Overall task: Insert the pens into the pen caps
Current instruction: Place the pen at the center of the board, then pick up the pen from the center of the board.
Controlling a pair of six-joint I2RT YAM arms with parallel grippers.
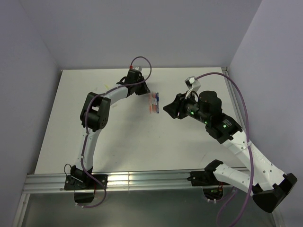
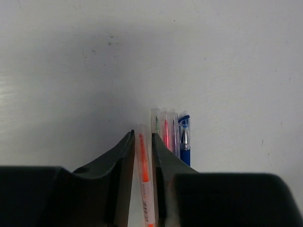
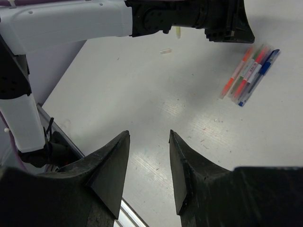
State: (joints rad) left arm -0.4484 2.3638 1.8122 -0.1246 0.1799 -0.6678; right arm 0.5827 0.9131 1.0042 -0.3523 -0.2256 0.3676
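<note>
Several pens (image 1: 153, 102) lie side by side on the white table (image 1: 118, 137). In the left wrist view the orange pen (image 2: 143, 165) lies between the fingers of my left gripper (image 2: 141, 135). The jaws stand narrowly apart, barely clear of it, so the gripper is open. To its right lie more pens, among them a green, a red and a blue one (image 2: 184, 142), their tips under clear caps. The right wrist view shows the row of pens (image 3: 248, 73) just below the left gripper (image 3: 234, 28). My right gripper (image 3: 149, 135) hangs open and empty, right of the pens (image 1: 168, 109).
Two tiny tubular pieces that look like pen caps, one clear (image 3: 164, 50) and one pale yellow (image 3: 178, 32), lie on the table beyond the left arm (image 3: 71, 23). An aluminium rail (image 1: 142, 179) runs along the near edge. Walls close in the table at the back and on both sides.
</note>
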